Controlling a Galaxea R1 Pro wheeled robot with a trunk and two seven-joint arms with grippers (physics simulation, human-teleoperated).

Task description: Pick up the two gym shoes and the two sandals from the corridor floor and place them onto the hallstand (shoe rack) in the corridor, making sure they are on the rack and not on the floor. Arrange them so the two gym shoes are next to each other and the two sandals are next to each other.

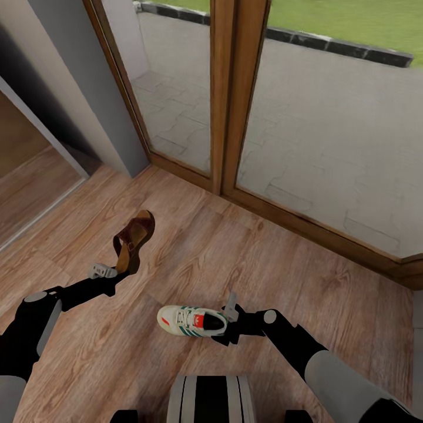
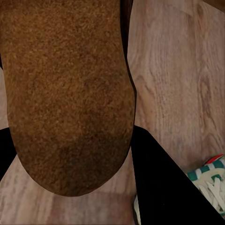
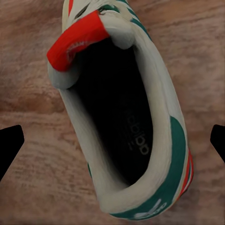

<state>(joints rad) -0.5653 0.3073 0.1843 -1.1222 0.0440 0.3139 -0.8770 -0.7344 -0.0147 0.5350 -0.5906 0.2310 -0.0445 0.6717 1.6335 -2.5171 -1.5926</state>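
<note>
- One brown sandal (image 1: 134, 238) is held up off the corridor floor (image 1: 282, 264) at the end of the left arm, tilted with its toe pointing away towards the glazed doors
- The left gripper (image 1: 115, 272) meets the sandal at its heel end; its fingers are clamped on the shoe, as the left wrist view shows the fuzzy brown sole (image 2: 65, 93) pressed up close between two dark finger shapes
- A white gym shoe (image 1: 192, 321) with green stripes and a red tongue patch lies on the planks just ahead of the robot's base, toe pointing to the robot's left
- The right gripper (image 1: 229, 322) sits at the heel of that gym shoe; in the right wrist view the shoe's dark opening (image 3: 119, 126) lies between the two black fingertips (image 3: 10, 140), which stand wide apart on either side, not touching it
- A corner of the same gym shoe, laces and green trim (image 2: 211, 180), peeks into the left wrist view beside the wood floor
- Behind both shoes, a wooden door frame (image 1: 226, 88) and glass panes look out on grey paving and a strip of grass (image 1: 352, 20)
- A grey wall (image 1: 88, 88) stands at the robot's left
</note>
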